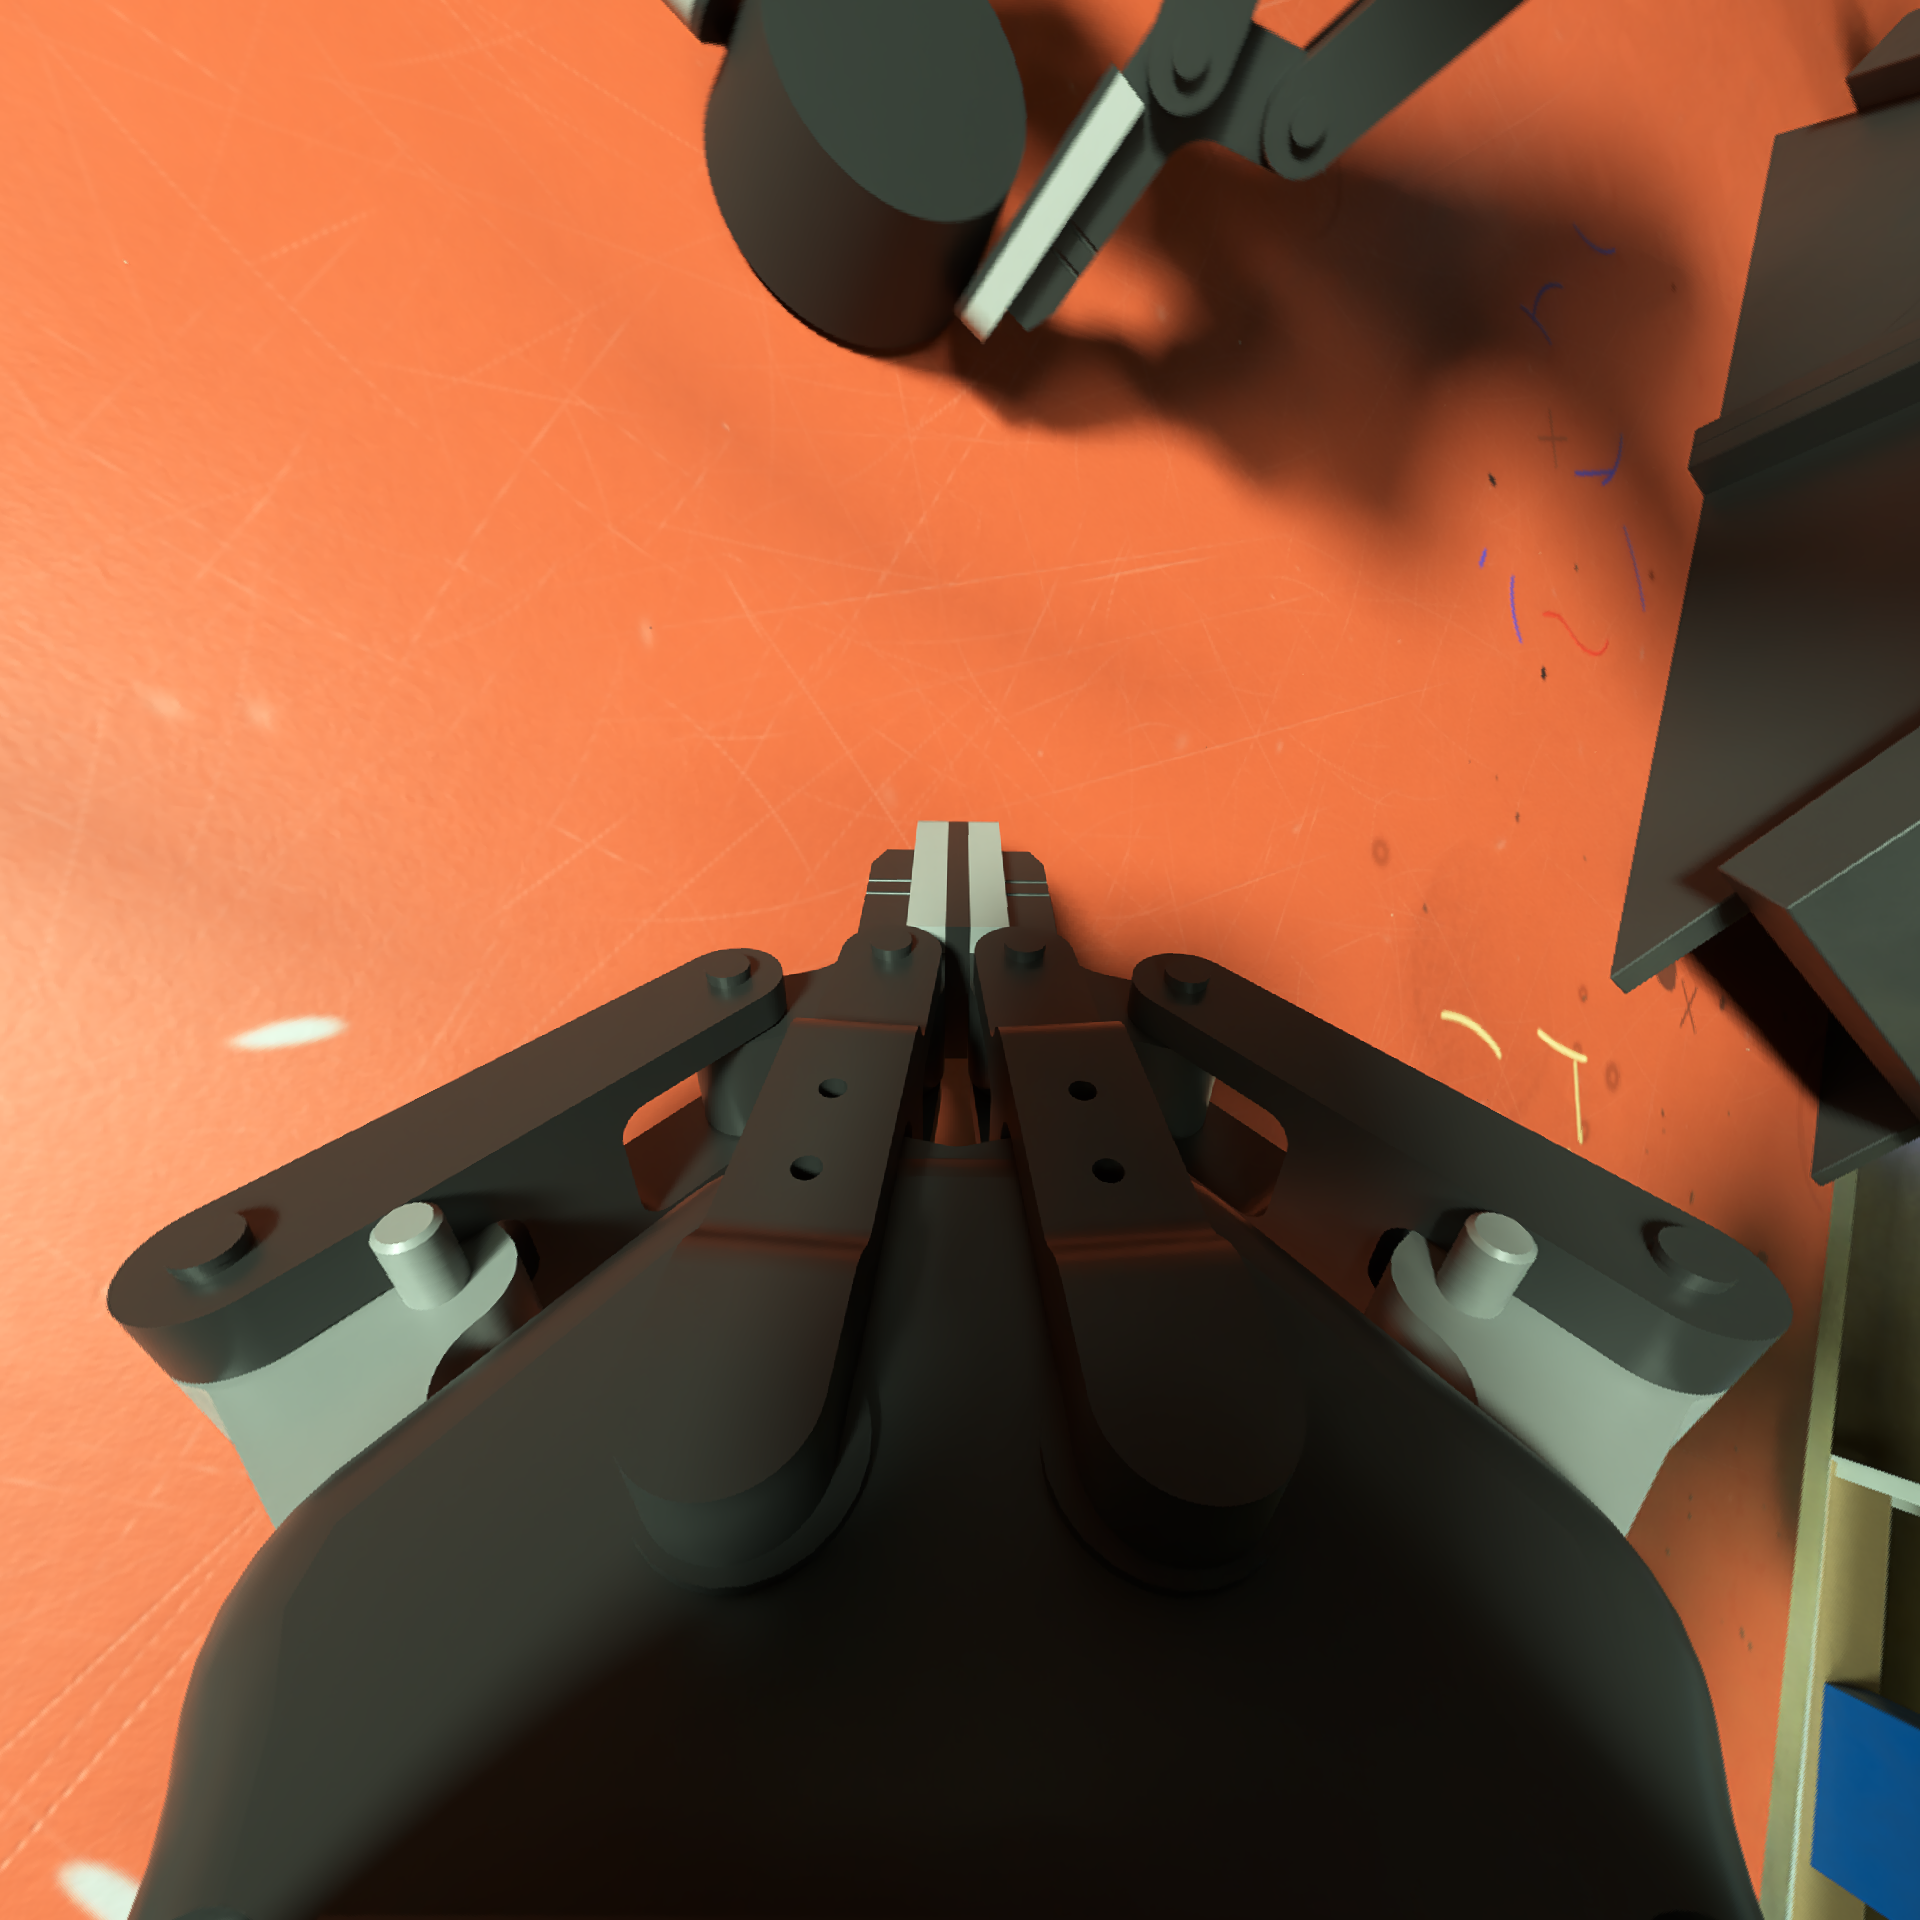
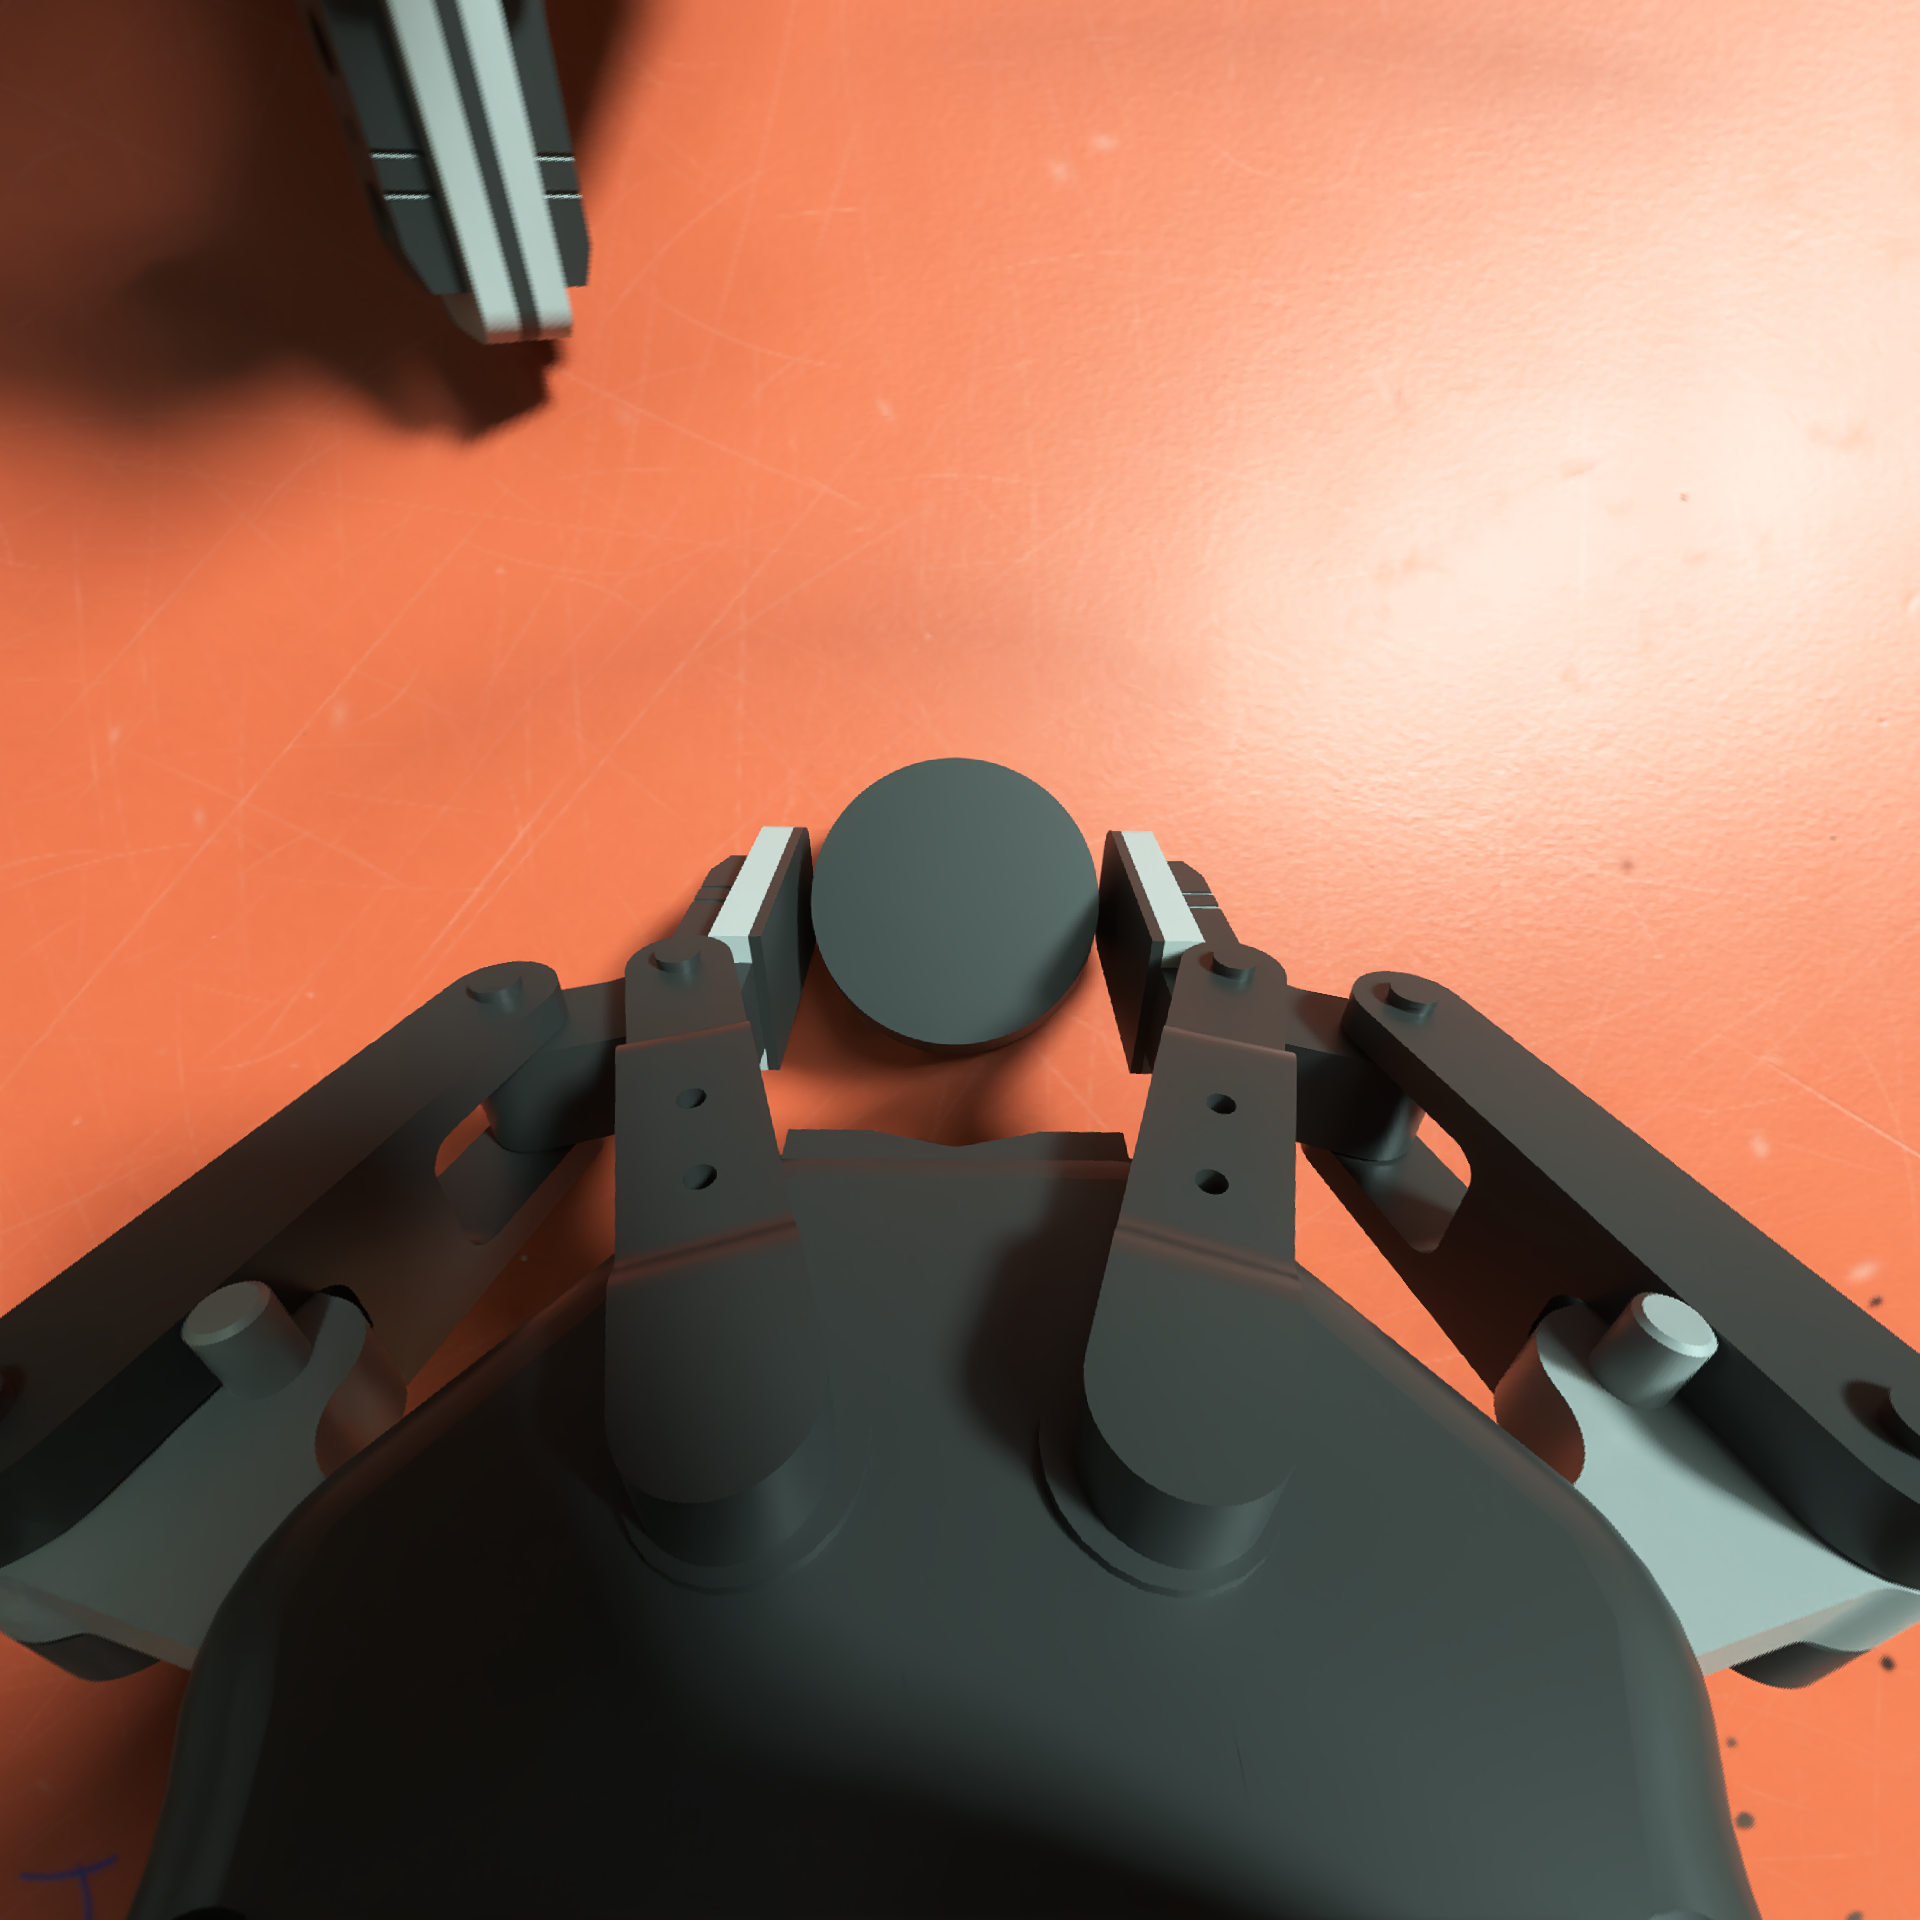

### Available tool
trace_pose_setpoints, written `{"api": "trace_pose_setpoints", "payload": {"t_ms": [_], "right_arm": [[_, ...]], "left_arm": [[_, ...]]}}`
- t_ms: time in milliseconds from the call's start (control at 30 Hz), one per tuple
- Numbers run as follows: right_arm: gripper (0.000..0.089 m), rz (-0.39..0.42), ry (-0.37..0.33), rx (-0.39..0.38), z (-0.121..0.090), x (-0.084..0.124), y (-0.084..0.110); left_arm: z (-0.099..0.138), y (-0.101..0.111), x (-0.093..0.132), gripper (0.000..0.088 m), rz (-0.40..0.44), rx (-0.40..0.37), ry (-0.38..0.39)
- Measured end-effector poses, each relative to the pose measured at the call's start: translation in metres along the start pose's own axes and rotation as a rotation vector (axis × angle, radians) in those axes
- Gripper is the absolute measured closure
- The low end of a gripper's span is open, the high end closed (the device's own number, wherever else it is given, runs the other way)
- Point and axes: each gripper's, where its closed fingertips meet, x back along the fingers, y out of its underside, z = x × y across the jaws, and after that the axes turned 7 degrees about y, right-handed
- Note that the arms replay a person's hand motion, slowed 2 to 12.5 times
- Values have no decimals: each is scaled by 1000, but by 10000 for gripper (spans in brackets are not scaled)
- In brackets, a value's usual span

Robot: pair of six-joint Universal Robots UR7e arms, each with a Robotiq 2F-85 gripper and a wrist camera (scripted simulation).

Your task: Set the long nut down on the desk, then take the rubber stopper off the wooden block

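The rubber stopper [image 2: 954, 899] is a dark round plug, seen from above between the fingers of my right gripper [image 2: 956, 914]. Both pads [image 2: 774, 914] touch its sides, so the gripper is shut on it. In the left wrist view the stopper [image 1: 862, 177] is at the top, low over or on the orange desk [image 1: 520, 623]; I cannot tell which. One right finger [image 1: 1049, 218] lies against its side. My left gripper [image 1: 956, 873] is shut and empty above the desk, and it also shows in the right wrist view [image 2: 499, 208]. No long nut or wooden block is in view.
Dark angular structures [image 1: 1818, 520] stand along the right edge of the left wrist view. A pale shelf unit with a blue box [image 1: 1860, 1787] is at the lower right. The desk bears scratches and small pen marks [image 1: 1558, 623].
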Motion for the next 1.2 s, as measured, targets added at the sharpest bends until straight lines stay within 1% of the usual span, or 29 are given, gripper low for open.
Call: {"api": "trace_pose_setpoints", "payload": {"t_ms": [133,233,333,533,667,767,1033,1133,1200], "right_arm": [[402,11,-1,16,-9,2,1],[402,28,6,8,-10,3,3],[402,45,19,-26,-4,4,6],[402,69,62,-139,18,7,17],[402,98,46,-167,20,8,16],[402,101,38,-144,16,7,16],[402,55,-10,-19,-10,7,10],[402,36,-10,14,-14,7,10],[402,29,-6,19,-14,7,11]], "left_arm": [[0,0,0,882,-1,2,3],[0,-1,0,882,0,3,2],[-1,-1,-1,882,1,1,-1],[-1,-3,-1,882,5,-6,-15],[-1,-4,-2,882,5,-13,-23],[-1,-4,-2,882,4,-18,-26],[0,-3,-2,882,3,-15,-21],[0,-3,-2,882,3,-11,-17],[0,-3,-2,882,3,-9,-15]]}}
